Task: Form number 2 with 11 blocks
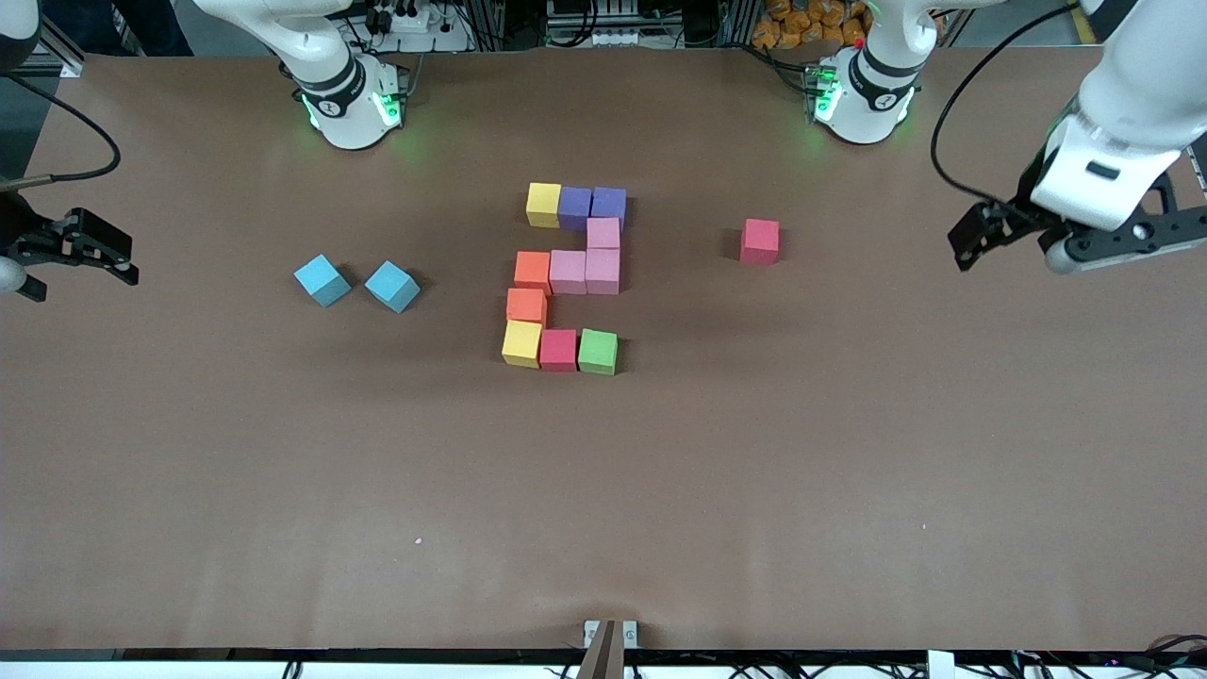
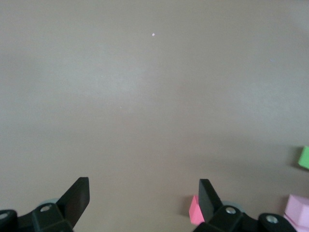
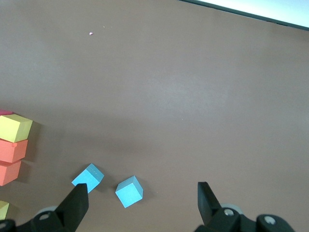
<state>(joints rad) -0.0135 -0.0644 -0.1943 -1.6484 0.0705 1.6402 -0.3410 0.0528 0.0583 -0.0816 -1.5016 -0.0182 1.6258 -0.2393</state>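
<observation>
No lettering readable. Two light blue cubes (image 1: 356,282) and a lone pink cube (image 1: 759,241) flank the number 2 (image 1: 567,277); left gripper (image 1: 1009,242) and right gripper (image 1: 80,250) hover spread, empty.

Blocks (image 1: 567,281) look like matte foam w/ soft, slightly grainy faces, no shine; the two light blue cubes (image 1: 356,282) have the same dull foam finish. Table (image 1: 603,490) is covered w/ a matt brown sheet, paper- or felt-like, smooth & non-reflective. Arm shells are glossy white plastic; left gripper (image 2: 144,203) & right gripper (image 3: 143,205) fingers are matt black plastic.
</observation>
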